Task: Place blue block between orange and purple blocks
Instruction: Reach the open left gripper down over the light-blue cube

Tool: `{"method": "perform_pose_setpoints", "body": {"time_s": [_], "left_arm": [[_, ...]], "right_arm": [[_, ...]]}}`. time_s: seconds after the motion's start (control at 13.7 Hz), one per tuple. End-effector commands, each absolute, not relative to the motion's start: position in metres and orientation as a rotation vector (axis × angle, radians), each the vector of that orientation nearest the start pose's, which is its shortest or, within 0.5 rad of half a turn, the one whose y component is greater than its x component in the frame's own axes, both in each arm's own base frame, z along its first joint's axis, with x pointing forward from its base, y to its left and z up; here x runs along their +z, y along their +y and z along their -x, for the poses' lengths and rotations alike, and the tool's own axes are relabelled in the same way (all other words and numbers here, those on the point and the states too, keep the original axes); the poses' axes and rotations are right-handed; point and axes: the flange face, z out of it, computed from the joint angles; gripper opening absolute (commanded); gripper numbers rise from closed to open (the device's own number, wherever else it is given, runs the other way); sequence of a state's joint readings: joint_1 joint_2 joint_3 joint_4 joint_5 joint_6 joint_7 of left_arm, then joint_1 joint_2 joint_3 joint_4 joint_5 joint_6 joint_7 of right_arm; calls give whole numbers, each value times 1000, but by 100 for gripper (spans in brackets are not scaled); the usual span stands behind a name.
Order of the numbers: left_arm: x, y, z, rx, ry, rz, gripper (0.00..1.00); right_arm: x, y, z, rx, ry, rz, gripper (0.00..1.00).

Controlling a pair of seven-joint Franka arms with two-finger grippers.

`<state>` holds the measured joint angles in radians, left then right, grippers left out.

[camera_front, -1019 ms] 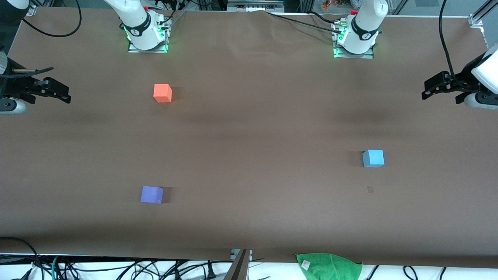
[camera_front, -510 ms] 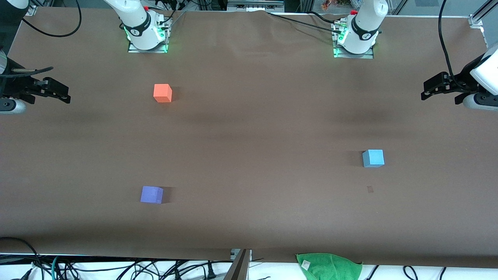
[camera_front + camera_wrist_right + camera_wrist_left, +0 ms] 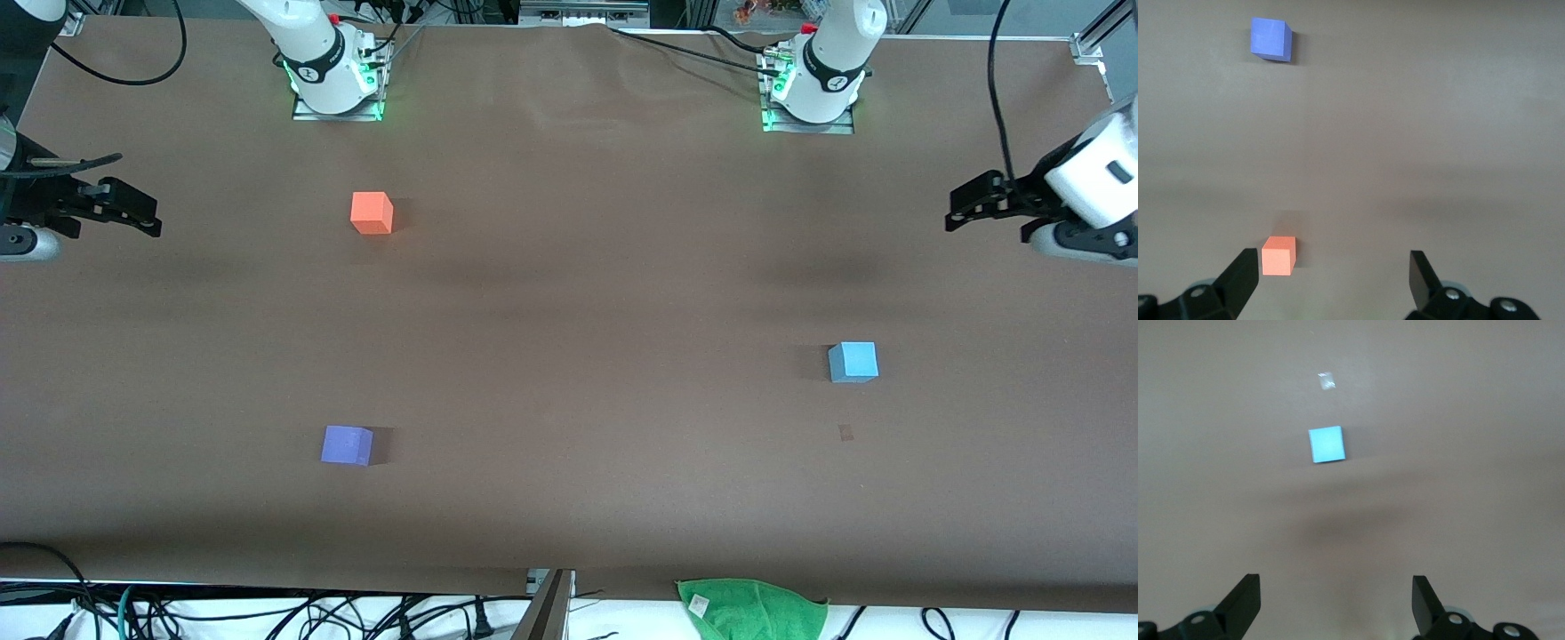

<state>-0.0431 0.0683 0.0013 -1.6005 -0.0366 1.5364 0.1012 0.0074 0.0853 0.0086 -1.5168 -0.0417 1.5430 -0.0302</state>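
left gripper (image 3: 958,210) apart, upper right edge | right gripper (image 3: 142,213) apart, upper left edge | blue block (image 3: 853,362) lay untouched on surface (image 3: 578,311)

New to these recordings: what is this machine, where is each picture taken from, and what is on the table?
Two robot arms are bolted along one table edge. The wide picture looks down from across the table; the other two come from cameras on the arms' wrists. The left hand and right hand hang open above opposite ends of the table, holding nothing. On it lie three separate cubes: an orange block, a purple block nearer the front camera, and a blue block toward the left arm's end. A green cloth hangs at the edge.
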Motion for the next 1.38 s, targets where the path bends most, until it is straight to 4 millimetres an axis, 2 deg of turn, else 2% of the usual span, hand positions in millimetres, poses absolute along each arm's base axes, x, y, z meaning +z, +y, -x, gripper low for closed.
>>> {"method": "perform_pose_setpoints", "body": {"time_s": [0.0, 0.07, 0.15, 0.29, 0.36, 0.44, 0.66, 0.73, 0.95, 1.02, 1.17, 1.31], "left_arm": [[543, -52, -584, 294, 289, 3152, 100], [526, -52, -593, 332, 268, 3200, 100], [518, -51, -597, 352, 241, 3247, 100], [499, -45, -620, 330, 239, 3173, 100], [485, -41, -628, 315, 238, 3115, 100], [463, -38, -631, 340, 228, 3078, 100], [416, -37, -632, 349, 219, 3073, 100], [394, -36, -629, 328, 219, 3076, 100], [325, -19, -619, 163, 192, 3098, 100], [305, -20, -613, 99, 185, 3103, 100], [267, -19, -617, 25, 64, 3113, 100], [250, -18, -620, 13, 39, 3114, 100]], "right_arm": [[604, 5, -581, 81, -89, 3163, 100], [605, 6, -581, 78, -92, 3163, 100], [605, 6, -581, 78, -89, 3163, 100], [605, 7, -581, 78, -89, 3154, 100], [605, 6, -581, 77, -82, 3147, 100], [605, 5, -581, 77, -79, 3145, 100], [604, 5, -581, 82, -79, 3145, 100], [605, 5, -581, 80, -79, 3145, 100], [604, 5, -581, 82, -77, 3145, 100], [604, 5, -581, 82, -77, 3145, 100], [604, 5, -581, 82, -75, 3145, 100], [605, 5, -581, 80, -75, 3146, 100]]}}
